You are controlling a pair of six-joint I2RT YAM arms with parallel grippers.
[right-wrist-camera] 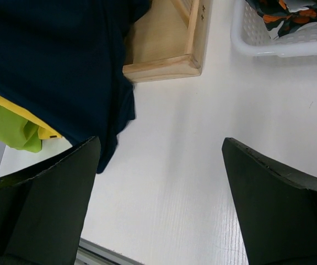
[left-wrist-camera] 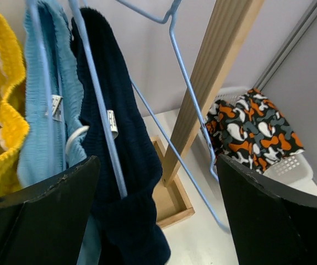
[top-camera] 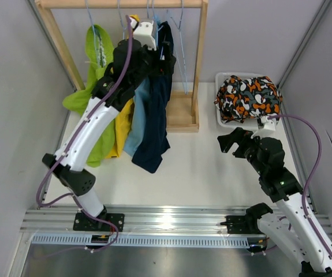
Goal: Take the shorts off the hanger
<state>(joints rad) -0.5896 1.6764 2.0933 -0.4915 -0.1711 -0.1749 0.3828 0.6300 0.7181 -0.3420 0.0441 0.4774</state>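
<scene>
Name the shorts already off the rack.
The orange-black-white patterned shorts, heaped in the white basket; the lime green, yellow, light blue and navy pairs hang on the rack.

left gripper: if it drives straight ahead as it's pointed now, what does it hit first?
Likely the navy shorts on their blue hanger, hanging just ahead of the open left gripper; depth is unclear, wooden rack base beyond.

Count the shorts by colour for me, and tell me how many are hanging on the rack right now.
Lime green shorts: 1
Yellow shorts: 1
Light blue shorts: 1
Navy shorts: 1
Orange-black-white patterned shorts: 1, in the white basket
Total: 5 pairs, 4 of them hanging on the wooden rack
</scene>
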